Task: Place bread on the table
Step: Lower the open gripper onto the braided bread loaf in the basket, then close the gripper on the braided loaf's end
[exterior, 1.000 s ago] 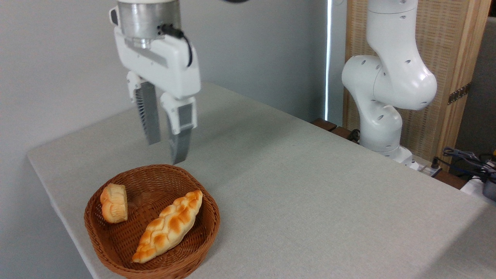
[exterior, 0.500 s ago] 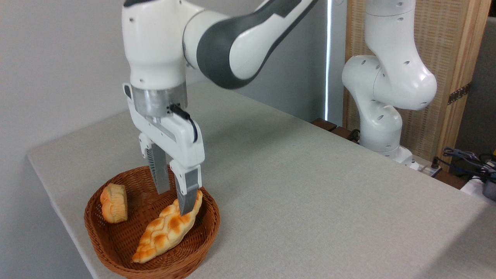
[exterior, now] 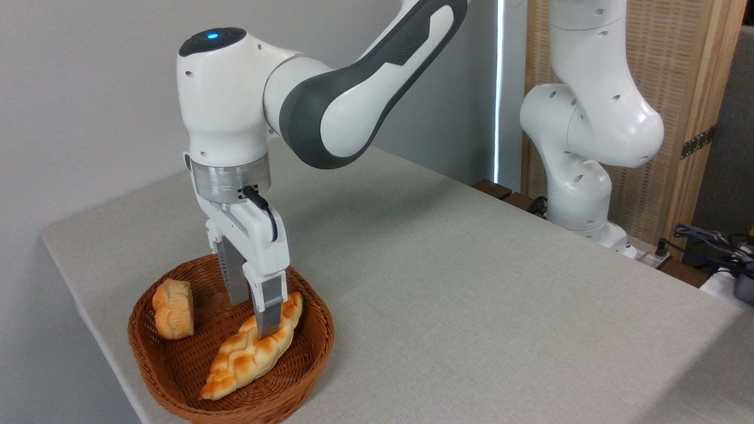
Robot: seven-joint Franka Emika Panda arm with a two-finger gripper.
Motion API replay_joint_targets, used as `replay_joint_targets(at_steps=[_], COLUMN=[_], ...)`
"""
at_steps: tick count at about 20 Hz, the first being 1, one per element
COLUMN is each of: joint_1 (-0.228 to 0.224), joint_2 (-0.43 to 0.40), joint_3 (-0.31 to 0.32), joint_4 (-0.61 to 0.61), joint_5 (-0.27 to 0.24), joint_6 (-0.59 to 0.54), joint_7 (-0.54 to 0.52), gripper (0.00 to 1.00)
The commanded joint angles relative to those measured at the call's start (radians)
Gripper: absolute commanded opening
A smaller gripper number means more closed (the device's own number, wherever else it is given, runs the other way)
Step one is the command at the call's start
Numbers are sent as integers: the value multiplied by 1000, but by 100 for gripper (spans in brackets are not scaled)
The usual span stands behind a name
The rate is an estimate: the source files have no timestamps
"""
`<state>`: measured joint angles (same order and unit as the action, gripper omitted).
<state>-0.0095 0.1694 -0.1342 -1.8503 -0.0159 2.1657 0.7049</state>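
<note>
The bread, a long braided golden loaf, lies aslant in the brown wicker basket at the near left of the table. My gripper points straight down into the basket and is open, with its fingers straddling the loaf's upper half. The near finger stands in front of the loaf and hides part of it. The far finger is behind the loaf, over the basket floor. I cannot tell whether the fingers touch the loaf.
A small round ridged bun leans against the basket's left wall. The arm's white base stands beyond the table's far right edge, with cables beside it. The table's left edge runs close by the basket.
My gripper came down from above the basket's far rim into the basket and turned a little. The loaf's upper tip has shifted slightly to the left.
</note>
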Motion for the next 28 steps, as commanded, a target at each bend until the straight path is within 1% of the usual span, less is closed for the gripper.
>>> replay_joint_targets(at_steps=[1,4,14,15,16,17,19,20,21,28], joint_1=[5,5,6,5,5,5,5,5,5,5], joint_2=[-1,2,18,18,18,16,15,15,15,15], joint_3=[2,4,2,2,2,1,-1,-2,-4,-4], joint_4=[-3,-12,-20,-21,-20,-20,-20,-20,-20,-20], joint_5=[65,131,136,136,136,136,136,136,136,136], joint_6=[42,42,42,42,42,42,40,39,37,37], joint_7=[16,40,50,51,53,54,59,62,67,74], gripper=[100,100,100,94,83,67,33,18,9,8])
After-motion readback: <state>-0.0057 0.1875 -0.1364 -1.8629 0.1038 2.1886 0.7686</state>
